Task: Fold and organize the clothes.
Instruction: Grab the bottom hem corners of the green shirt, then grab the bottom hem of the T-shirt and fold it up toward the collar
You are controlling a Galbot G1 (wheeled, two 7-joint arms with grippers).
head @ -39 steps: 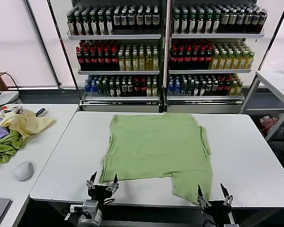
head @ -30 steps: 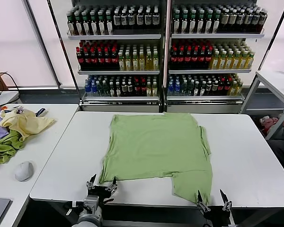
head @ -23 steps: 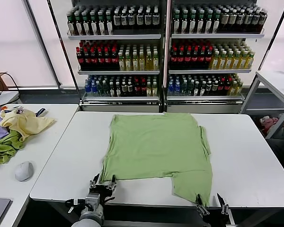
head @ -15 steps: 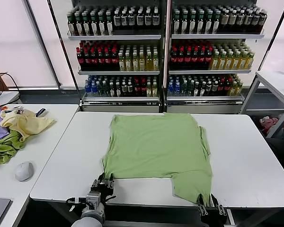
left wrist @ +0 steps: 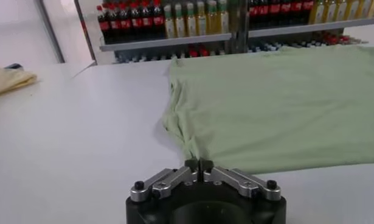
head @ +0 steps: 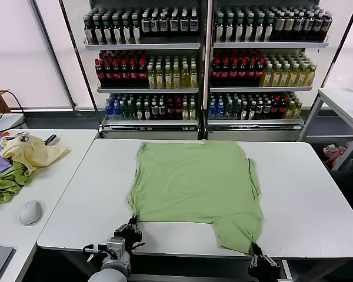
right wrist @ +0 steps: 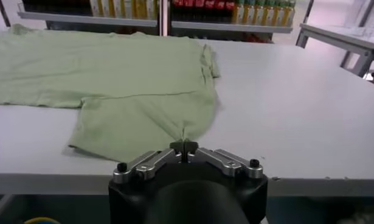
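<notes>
Both pincers sit at the tabletop's near edge, each pinching a corner of the shirt's hem: your left pincer [head: 131, 224] at about seven o'clock has its fingers pressed together on the near left corner, and your right pincer [head: 256, 249] at about five o'clock is clamped on the tip of the lower right flap. Look past them and you see the tall drinks shelving [head: 206, 64] at twelve o'clock, rows of bottles filling every level. Next comes the white tabletop [head: 76, 200], with the light green shirt [head: 194, 182] spread flat across its middle, plain side up, its right part reaching nearer to you than the left. At nine o'clock a second tabletop [head: 53, 182] carries a heap of yellow, green and purple clothes [head: 20, 158], and nearer you, at about eight o'clock, a grey computer mouse [head: 30, 212].
</notes>
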